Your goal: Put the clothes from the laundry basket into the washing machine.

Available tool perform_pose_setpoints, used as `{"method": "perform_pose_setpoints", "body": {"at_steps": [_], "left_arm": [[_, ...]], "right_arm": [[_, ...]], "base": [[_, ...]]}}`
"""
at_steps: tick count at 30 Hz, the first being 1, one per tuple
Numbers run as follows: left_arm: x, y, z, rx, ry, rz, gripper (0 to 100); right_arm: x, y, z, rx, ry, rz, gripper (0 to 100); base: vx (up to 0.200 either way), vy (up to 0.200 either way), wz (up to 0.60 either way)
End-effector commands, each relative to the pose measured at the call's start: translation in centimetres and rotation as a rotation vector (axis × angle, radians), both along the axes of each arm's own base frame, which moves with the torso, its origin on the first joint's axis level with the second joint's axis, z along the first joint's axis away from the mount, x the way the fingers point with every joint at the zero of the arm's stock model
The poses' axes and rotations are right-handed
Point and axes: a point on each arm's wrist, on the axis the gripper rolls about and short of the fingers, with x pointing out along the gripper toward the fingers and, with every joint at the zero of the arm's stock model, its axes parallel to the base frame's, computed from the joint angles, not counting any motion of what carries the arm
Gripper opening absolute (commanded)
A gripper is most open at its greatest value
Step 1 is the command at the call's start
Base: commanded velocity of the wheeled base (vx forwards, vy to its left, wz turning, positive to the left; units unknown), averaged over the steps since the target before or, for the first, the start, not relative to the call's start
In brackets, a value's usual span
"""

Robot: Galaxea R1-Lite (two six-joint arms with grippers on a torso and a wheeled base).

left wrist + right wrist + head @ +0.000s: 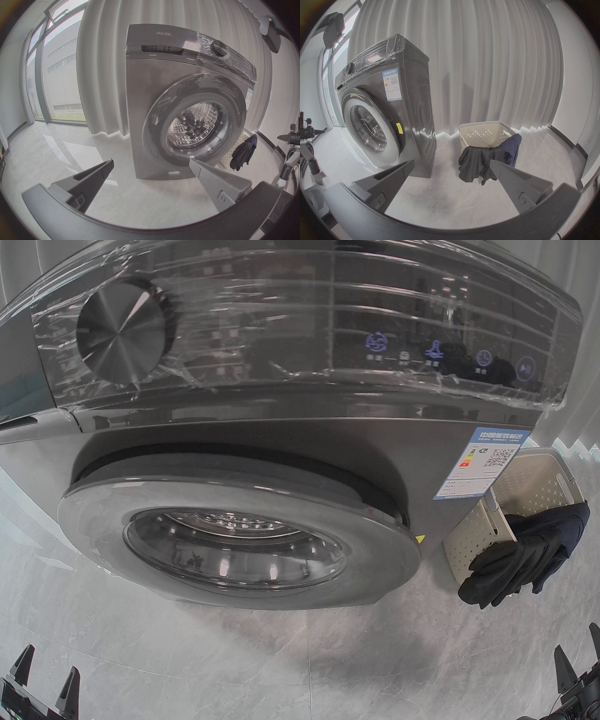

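A grey front-loading washing machine stands before me, its round glass door shut; I also see the washing machine and the washing machine from the wrists. To its right sits a cream laundry basket with dark clothes draped over its front rim; the basket and clothes face my right wrist. My left gripper hangs open low at the left, its fingers spread. My right gripper is open low at the right, empty, well short of the basket.
Pale marble floor stretches between me and the machine. White curtains hang behind machine and basket. Large windows stand to the machine's left side.
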Motion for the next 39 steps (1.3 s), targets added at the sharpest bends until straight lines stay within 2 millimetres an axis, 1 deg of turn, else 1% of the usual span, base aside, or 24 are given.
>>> {"method": "perform_pose_setpoints", "body": {"at_steps": [1, 3, 33, 39], "left_arm": [[0.02, 0.0, -0.48, -0.002, 0.003, 0.0, 100], [0.02, 0.0, -0.48, -0.002, 0.003, 0.0, 100], [0.02, 0.0, -0.48, -0.003, 0.003, 0.0, 100], [0.02, 0.0, -0.48, -0.003, 0.003, 0.0, 100]], "right_arm": [[0.01, 0.0, -0.52, 0.0, 0.001, 0.0, 100], [0.01, 0.0, -0.52, 0.0, 0.001, 0.0, 100], [0.01, 0.0, -0.52, 0.0, 0.001, 0.0, 100], [0.01, 0.0, -0.54, 0.001, 0.003, -0.003, 100]], "base": [[0.0, 0.2, 0.0], [0.0, 0.2, 0.0], [0.0, 0.0, 0.0], [0.0, 0.2, 0.0]]}}
